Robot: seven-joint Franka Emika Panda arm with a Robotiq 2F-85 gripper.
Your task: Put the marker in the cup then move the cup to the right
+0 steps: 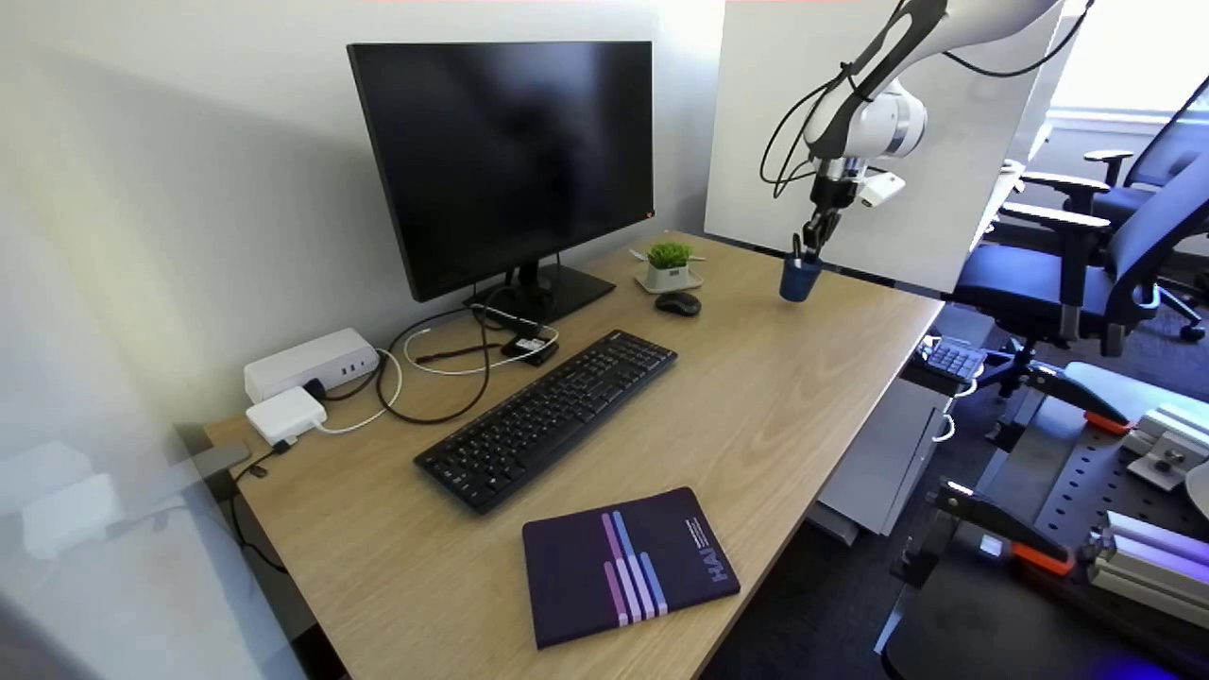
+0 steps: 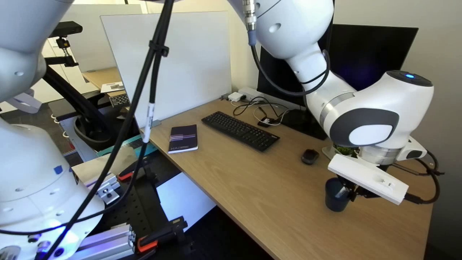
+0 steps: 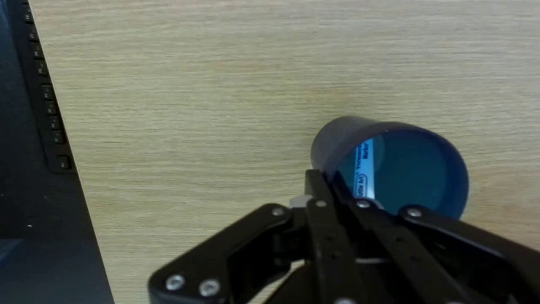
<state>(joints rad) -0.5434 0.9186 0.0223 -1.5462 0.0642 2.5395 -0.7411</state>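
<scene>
You have the gripper [image 3: 327, 179] closed to a narrow pinch over the rim of the cup [image 1: 799, 281], one finger inside the wall and one outside. The cup sits right at the fingertips, mostly off to the inner finger's side and close to upright; whether its base touches the desk [image 2: 231, 162] under the gripper, you can't tell. The marker [image 3: 363, 169] is inside the cup, showing just beside the inner finger. Expect a light, fairly stiff cup, probably smooth plastic, that could swivel about so small a grip. The rim is a good hold if you move it gently, since the marker looks loose and may slide. Your arm [image 2: 382, 97] stretches out above the desk, wrist bent so the gripper points almost straight down.
</scene>
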